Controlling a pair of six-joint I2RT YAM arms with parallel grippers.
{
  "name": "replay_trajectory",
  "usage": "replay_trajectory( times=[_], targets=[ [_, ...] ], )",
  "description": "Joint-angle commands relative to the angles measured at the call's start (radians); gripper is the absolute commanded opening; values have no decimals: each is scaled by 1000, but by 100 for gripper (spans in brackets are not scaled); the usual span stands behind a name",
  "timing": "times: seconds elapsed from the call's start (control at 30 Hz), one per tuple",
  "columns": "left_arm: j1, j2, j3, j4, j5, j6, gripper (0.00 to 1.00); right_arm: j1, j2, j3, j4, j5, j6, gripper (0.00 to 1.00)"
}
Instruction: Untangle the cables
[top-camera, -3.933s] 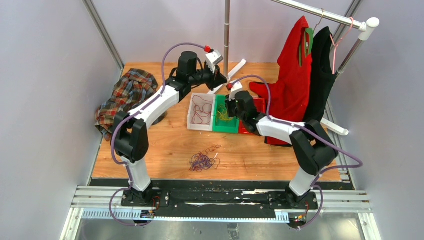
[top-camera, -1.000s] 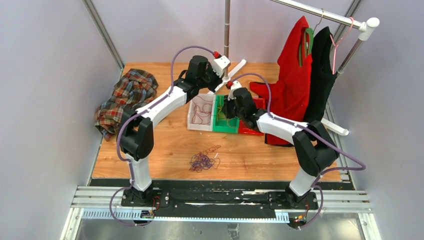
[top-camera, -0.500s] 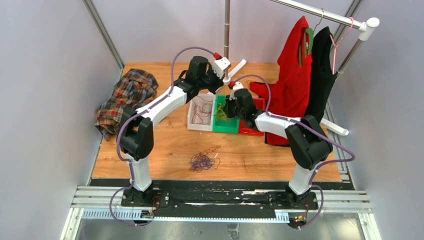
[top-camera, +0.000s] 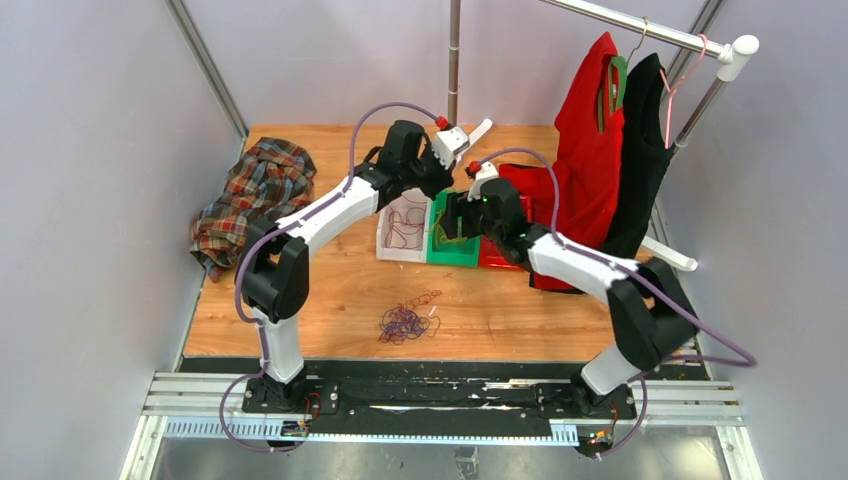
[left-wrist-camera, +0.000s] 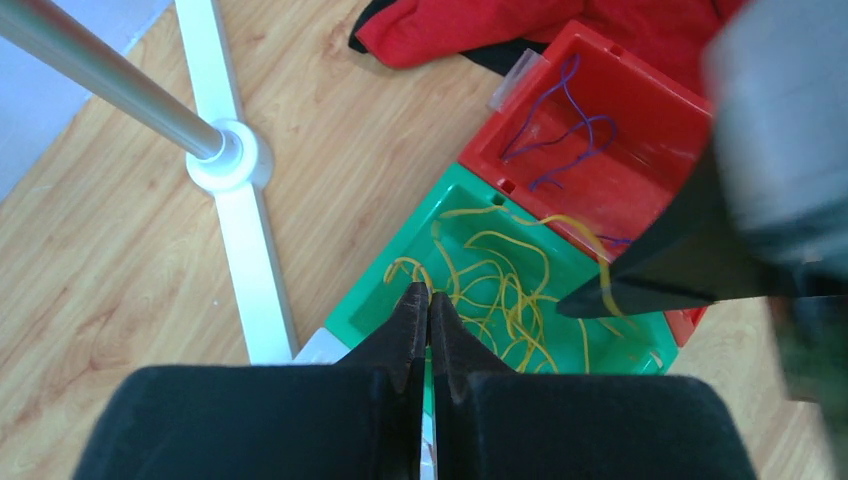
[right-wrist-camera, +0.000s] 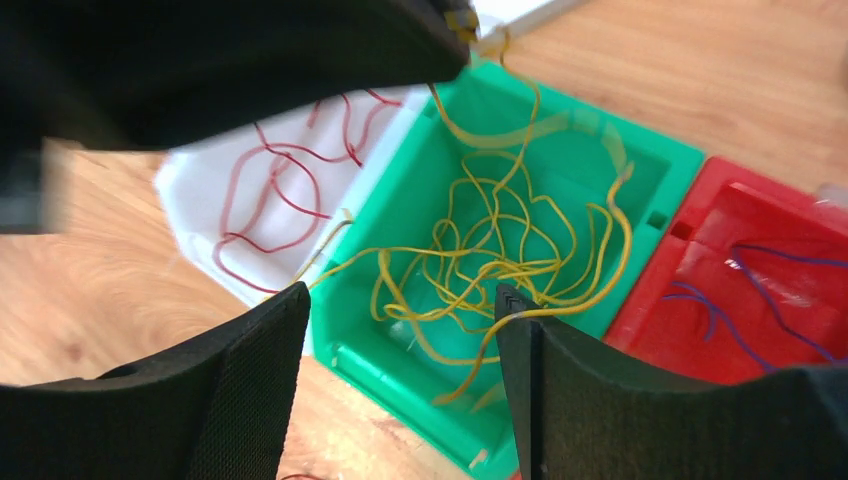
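My left end effector (left-wrist-camera: 428, 300) is pressed shut, tips together, over the far rim of the green bin (left-wrist-camera: 372, 300). One yellow strand climbs out of the bin toward it, but I cannot tell whether it is pinched. My right end effector (right-wrist-camera: 402, 295) is spread wide above the same bin, gripping nothing, with a yellow strand draped across one fingertip (right-wrist-camera: 512, 305).

The yellow cables (right-wrist-camera: 500, 250) lie in the green bin as loose crossing loops with no single long axis. One strand trails over the rim toward the white bin (right-wrist-camera: 190, 190). The dark red cables (right-wrist-camera: 270, 190) curl flat in the white bin, and a few purple cables (right-wrist-camera: 740, 300) lie in the red bin (right-wrist-camera: 720, 230). A mixed bunch (top-camera: 405, 322) sits on the desk (top-camera: 330, 290), well apart from the bins.

Compared with a second ago, my left wrist has moved down, toward the green bin. My right elbow has swung outward, and the bunch on the desk has not moved.
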Motion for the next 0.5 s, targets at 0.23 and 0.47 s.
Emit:
replay_trajectory(
  times=[0.23,0.47],
  targets=[
    [-41,18,-43,35,-40,-11,0,12,-254,-175,-8,111,7,70],
    [-66,59,-35,46,-93,8,0,-1,-357,-258,37,107,22,70]
  ],
)
